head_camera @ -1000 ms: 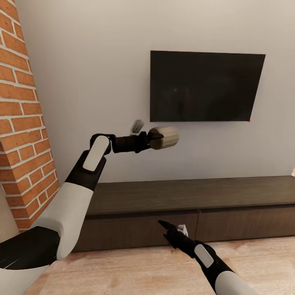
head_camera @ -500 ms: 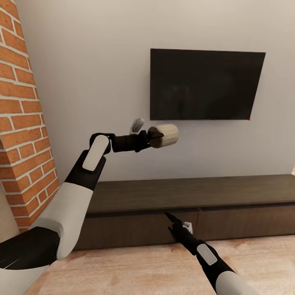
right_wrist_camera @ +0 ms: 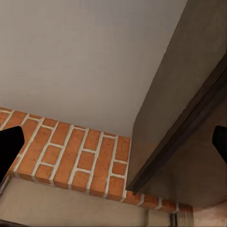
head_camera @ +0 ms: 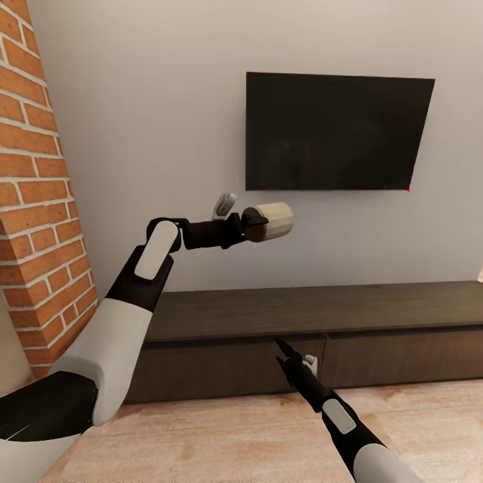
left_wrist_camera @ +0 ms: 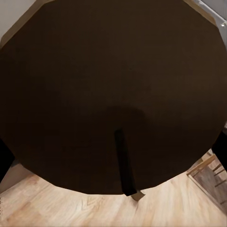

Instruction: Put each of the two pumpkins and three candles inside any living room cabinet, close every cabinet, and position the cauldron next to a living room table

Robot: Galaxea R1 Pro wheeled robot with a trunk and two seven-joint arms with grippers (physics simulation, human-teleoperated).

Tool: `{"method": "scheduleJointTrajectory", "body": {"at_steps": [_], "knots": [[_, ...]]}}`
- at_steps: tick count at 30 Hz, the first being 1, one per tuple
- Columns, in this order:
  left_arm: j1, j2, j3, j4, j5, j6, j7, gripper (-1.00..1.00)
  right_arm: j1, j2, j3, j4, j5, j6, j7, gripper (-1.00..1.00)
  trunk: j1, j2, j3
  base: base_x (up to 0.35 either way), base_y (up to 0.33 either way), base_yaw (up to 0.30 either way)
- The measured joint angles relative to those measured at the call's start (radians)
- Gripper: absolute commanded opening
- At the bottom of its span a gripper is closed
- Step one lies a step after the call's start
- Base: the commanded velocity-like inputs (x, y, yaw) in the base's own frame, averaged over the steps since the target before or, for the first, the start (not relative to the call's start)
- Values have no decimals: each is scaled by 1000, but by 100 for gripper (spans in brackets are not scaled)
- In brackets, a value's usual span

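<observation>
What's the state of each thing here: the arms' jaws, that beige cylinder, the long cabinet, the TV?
Left gripper: shut on the candle.
Candle: held in the air, lying sideways.
Right gripper: open, empty, near the cabinet front.
Cabinet: drawers closed.
TV: screen dark.

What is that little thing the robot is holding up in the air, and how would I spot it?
Find the black TV on the grey wall. Just below its lower left corner, the left gripper holds out a candle, lying sideways. It is a stubby beige cylinder, the only pale object up there above the long dark cabinet.
</observation>
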Motion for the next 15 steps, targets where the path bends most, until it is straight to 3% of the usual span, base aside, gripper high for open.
{"method": "scheduleJointTrajectory", "body": {"at_steps": [4,10,15], "knots": [[0,0,-1,0,1,0,-1,-100,0,0,-2,4,-4,2,5,100,0,0,0,0,0,0],[0,0,-3,0,2,0,0,-100,0,0,-3,8,-7,0,-58,100,0,0,0,2,0,0],[0,0,-4,0,1,0,0,-100,0,1,-4,10,-9,1,-80,100,-1,0,0,272,0,0]]}}
